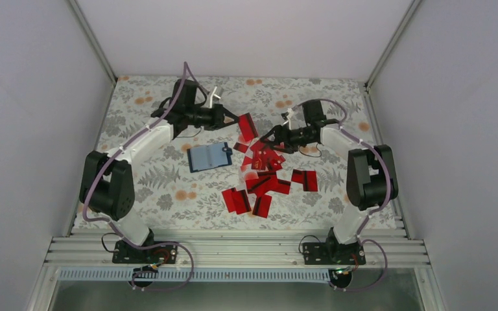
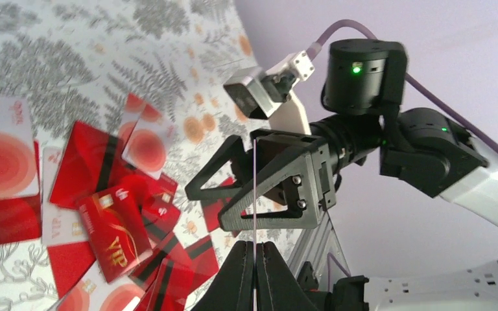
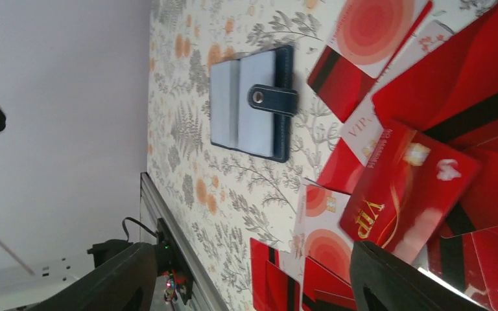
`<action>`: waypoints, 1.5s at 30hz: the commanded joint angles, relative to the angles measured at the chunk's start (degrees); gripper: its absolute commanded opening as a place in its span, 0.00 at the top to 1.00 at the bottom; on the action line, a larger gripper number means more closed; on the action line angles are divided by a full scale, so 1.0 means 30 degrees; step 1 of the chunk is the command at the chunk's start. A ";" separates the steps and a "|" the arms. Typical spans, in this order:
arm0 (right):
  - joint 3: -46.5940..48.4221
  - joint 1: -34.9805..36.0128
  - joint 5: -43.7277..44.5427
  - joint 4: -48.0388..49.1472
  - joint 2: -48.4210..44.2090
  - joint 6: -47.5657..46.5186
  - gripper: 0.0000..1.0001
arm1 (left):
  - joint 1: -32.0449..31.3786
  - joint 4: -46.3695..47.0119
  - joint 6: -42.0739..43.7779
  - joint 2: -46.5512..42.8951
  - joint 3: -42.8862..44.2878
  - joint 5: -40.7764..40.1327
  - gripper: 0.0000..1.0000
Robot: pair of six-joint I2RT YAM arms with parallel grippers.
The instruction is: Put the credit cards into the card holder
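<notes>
Progress is looking slight to us: we are seeing no red in the card holder (image 1: pixel 209 156), which is lying open and flat on the counter (image 1: pixel 168 191) just left of the heap, pale blue pockets and snap strap facing up. The credit cards (image 1: pixel 267 178) are lying scattered and overlapping beside it. The left fingers (image 2: pixel 237 278) are pinching one card (image 1: pixel 247 126) above the heap's far edge; the right fingers (image 3: pixel 395 278) are standing wide apart, gripping nothing. We are judging every card left to load.
</notes>
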 commanded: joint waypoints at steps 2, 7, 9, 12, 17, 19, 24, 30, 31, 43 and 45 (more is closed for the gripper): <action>-0.0553 -0.0673 -0.2697 0.0956 -0.2415 -0.0824 0.22 | 0.0872 -0.0796 0.2552 0.0286 0.1749 0.3350 0.98; -0.0902 -0.1008 -0.6432 0.2877 -0.3954 0.0300 0.21 | 0.1078 -0.2178 0.3941 0.1064 0.3544 0.5810 0.98; -0.0831 -0.1005 -0.7443 0.3428 -0.4335 0.0917 0.21 | 0.1098 -0.3103 0.4832 0.1510 0.4513 0.6321 0.98; -0.0202 -0.0969 -0.8727 0.3295 -0.4488 0.0916 0.21 | 0.1073 -0.3585 0.5246 0.1800 0.5022 0.7047 0.98; 0.1140 -0.0457 -0.9589 0.2886 -0.3992 0.1012 0.21 | 0.1000 -0.3140 0.5020 0.1990 0.5180 0.8123 0.98; 0.1806 0.0026 -0.9786 0.2805 -0.3619 0.1075 0.23 | 0.0953 -0.3412 0.5225 0.2104 0.5369 0.8408 0.98; 0.3440 0.1119 -0.9745 0.2268 -0.2566 0.0923 0.33 | 0.0786 -0.3268 0.5076 0.2128 0.5411 0.8811 0.98; 0.4621 0.1853 -0.9849 0.2349 -0.1367 0.1177 0.61 | 0.0661 -0.3327 0.4979 0.1844 0.5231 0.8869 0.98; 0.4784 0.1923 -0.9877 0.2349 -0.1223 0.1236 0.68 | 0.0661 -0.3315 0.4945 0.1803 0.5178 0.8866 0.98; 0.4757 0.2432 -0.9696 0.3141 -0.0197 0.2971 0.96 | 0.0882 -0.3798 0.4498 0.2227 0.4685 0.7988 0.98; 0.4585 0.2429 -0.9443 0.3627 0.0054 0.3701 0.96 | 0.1053 -0.3888 0.4278 0.2443 0.4374 0.7583 0.96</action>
